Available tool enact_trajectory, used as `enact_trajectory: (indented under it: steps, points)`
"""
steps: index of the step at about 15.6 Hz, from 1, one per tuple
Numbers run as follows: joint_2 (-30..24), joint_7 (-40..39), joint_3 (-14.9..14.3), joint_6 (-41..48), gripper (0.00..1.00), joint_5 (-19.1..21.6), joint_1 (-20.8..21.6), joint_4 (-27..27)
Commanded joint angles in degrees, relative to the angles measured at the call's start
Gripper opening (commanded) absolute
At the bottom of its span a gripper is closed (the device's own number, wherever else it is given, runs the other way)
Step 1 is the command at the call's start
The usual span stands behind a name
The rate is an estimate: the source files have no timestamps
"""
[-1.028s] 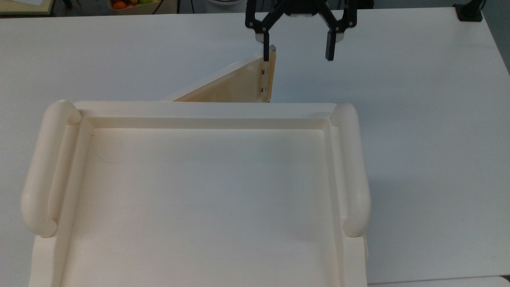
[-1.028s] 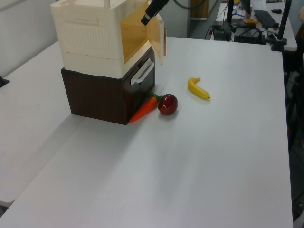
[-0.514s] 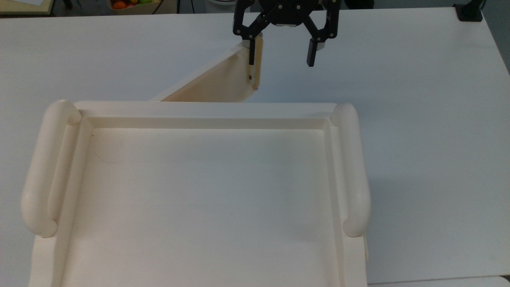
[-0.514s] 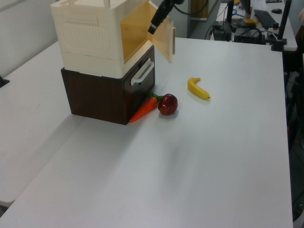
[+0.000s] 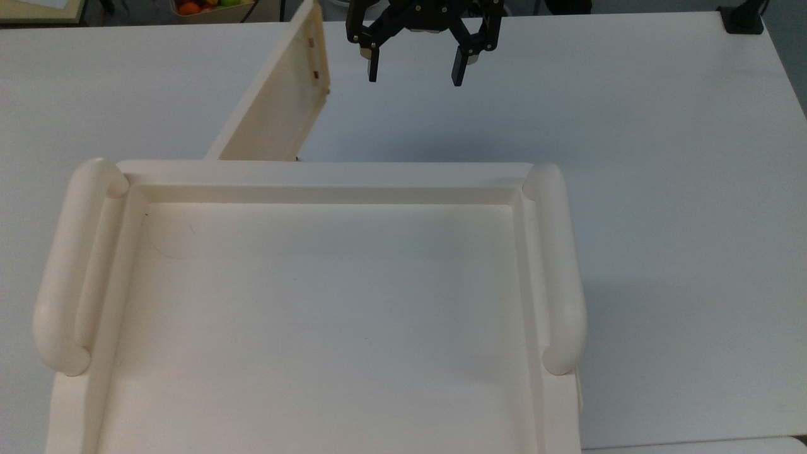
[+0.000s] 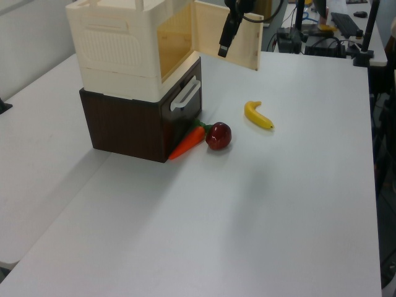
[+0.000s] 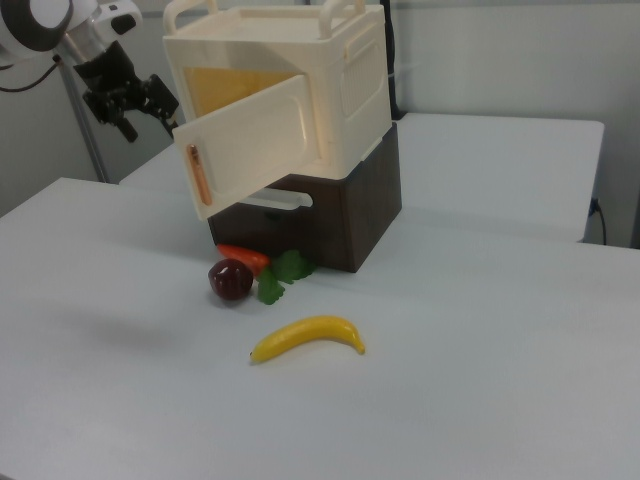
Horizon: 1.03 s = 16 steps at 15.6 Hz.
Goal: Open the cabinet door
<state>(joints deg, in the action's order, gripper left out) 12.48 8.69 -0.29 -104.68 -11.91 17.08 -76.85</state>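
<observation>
The claw [image 5: 413, 69] hangs with its two black fingers spread wide apart and nothing between them; in the top view it sits at the upper edge, just to the top view's right of the door's free edge, with a gap of bare tabletop [image 5: 630, 126] showing between the nearer finger and the panel, so it touches nothing there. In the right view the claw [image 7: 125, 118] is in the air to the right view's left of the door, again apart from it. In the left view a dark finger [image 6: 225, 38] overlaps the door's inner face, and contact cannot be judged from that angle. The cabinet door [image 5: 277, 101] stands swung well out from the front of the cream cabinet [image 6: 117, 46], hinged at one side and pointing away from the opening. Its inner face is slightly tan, with small fittings near the free edge; in the right view its cream outer face [image 7: 255, 140] carries a narrow orange strip by the free edge. The cabinet's inside glows yellow-orange. The cabinet sits on a dark brown drawer unit [image 6: 133, 124] with a pale handle. On the tabletop before it lie a carrot [image 6: 185, 143], a dark red apple [image 6: 218, 135] and a banana [image 6: 258, 116].
</observation>
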Motion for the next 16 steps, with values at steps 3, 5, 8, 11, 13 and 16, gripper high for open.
enact_trajectory:
  steps: [3, 5, 8, 11, 13, 16]
  points:
    - [-3.3, -4.4, -0.1, 6.9, 1.00, 4.6, -2.7, -5.9]
    - [-5.3, -4.4, -0.2, 7.2, 1.00, 6.7, -4.8, -9.5]
    - [-6.9, -4.6, -0.2, 7.6, 1.00, 8.6, -7.8, -13.5]
    - [-10.0, -5.8, -1.0, 7.1, 1.00, 10.7, -9.7, -18.7]
    - [-11.7, -8.7, -2.4, 7.6, 1.00, 10.9, -9.6, -21.1]
    - [-12.4, -8.4, -2.6, 8.0, 1.00, 10.8, -9.7, -21.4]
